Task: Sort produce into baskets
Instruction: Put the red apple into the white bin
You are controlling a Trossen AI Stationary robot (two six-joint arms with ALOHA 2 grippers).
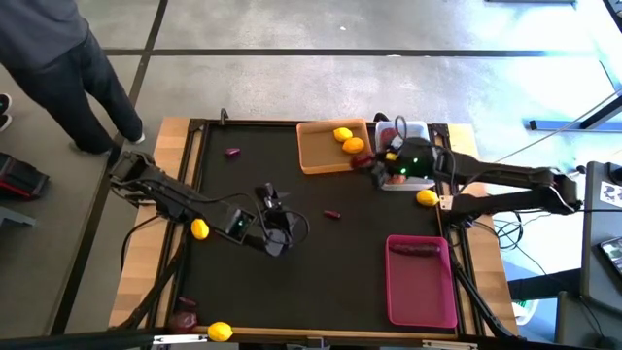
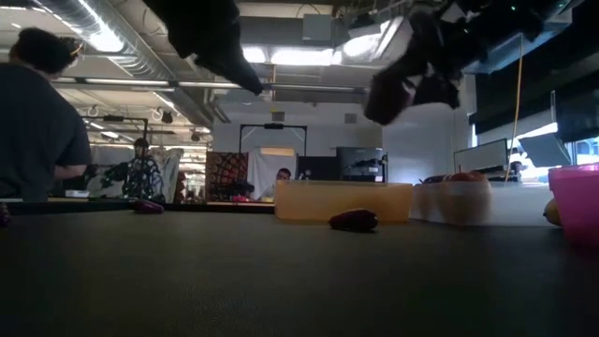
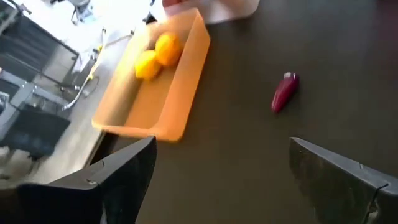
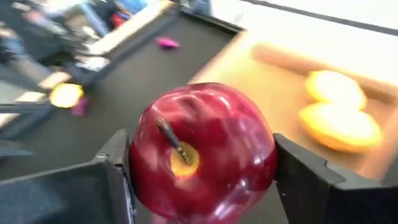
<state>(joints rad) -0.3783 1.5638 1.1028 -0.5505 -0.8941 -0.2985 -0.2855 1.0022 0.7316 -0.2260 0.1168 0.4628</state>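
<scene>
My right gripper [image 1: 369, 165] is shut on a red apple [image 4: 202, 149], held in the air at the orange basket's [image 1: 326, 156] right edge, next to the white basket [image 1: 420, 128]. Two yellow-orange citrus [image 1: 347, 139] lie in the orange basket. My left gripper [image 1: 274, 222] stands open over the table's middle, with nothing between its fingers. A dark purple piece [image 1: 331, 214] lies on the table to its right, and another [image 1: 232, 152] at the far left. A purple piece [image 1: 416, 249] lies in the magenta basket [image 1: 421, 292]. My right gripper pinches the apple's two opposite sides [image 4: 140, 168] between its two fingers. The apple's stem end [image 4: 180, 155] faces back toward the wrist. The fingers come from the table's right, slanting down. The apple hangs clear of the table and baskets.
Loose lemons lie at the table's left [image 1: 199, 229], near the front left corner [image 1: 221, 331] and beside the right arm [image 1: 426, 197]. Red apples [image 2: 459, 178] sit in the white basket. A person [image 1: 58, 68] stands beyond the far left corner.
</scene>
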